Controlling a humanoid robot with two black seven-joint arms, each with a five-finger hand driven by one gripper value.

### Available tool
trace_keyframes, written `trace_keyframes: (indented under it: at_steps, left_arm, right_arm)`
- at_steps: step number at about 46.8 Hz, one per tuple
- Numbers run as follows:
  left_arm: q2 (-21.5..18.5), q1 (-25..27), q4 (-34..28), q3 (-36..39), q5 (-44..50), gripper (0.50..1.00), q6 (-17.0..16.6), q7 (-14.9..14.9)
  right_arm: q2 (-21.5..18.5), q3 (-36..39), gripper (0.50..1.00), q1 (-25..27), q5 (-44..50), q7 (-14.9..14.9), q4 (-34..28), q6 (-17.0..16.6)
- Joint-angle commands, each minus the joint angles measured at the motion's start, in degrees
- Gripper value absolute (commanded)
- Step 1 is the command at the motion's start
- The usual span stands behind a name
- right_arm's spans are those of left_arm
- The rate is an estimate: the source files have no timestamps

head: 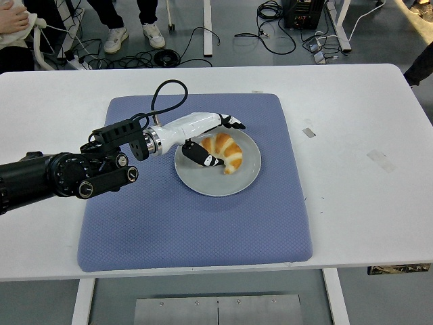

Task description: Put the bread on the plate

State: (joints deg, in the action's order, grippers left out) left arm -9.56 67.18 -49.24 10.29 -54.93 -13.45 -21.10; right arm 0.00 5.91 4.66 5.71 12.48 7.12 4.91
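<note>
Bread (223,152) lies on the plate (238,181) between the left hand's (210,141) spread fingers.

Bread: we count one golden-brown croissant-shaped bread roll (226,152).
Plates: we count one round grey plate (237,181).
Mats: we count one blue textured rectangular mat (196,223).
Tables: we count one white rectangular table (365,203).
Robot hands: we count one white-and-black five-fingered left hand (206,135); we see no second one.
Tape marks: we count two small grey tape strips on the table, one (308,132) near the mat, another (380,159) further right.
People: we count two pairs of legs at the top, only one pair of white shoes (134,37) in full view.
</note>
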Motion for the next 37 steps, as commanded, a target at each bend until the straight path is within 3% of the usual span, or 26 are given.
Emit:
trace_keyframes:
  at_steps: [1,8,21,37]
  left_arm:
    - [0.15,0.14,0.02,0.08,0.0,0.877,0.0,0.0]
    - [0.68,1.02,-0.07,-0.01,0.52,0.967,0.09,0.0]
    - [0.51,3.74,-0.07,-0.97,12.38,0.98,0.97,-0.17]
    - [-0.2,4.8,0.02,-2.46,18.8,0.98,2.2,-0.08]
  right_arm:
    - [0.0,-0.02,1.0,-0.01,0.0,0.0,0.0,0.01]
    - [0.0,-0.02,1.0,-0.01,0.0,0.0,-0.09,0.01]
    - [0.0,-0.02,1.0,-0.01,0.0,0.0,0.0,0.01]
    - [0.0,-0.02,1.0,-0.01,0.0,0.0,0.0,0.01]
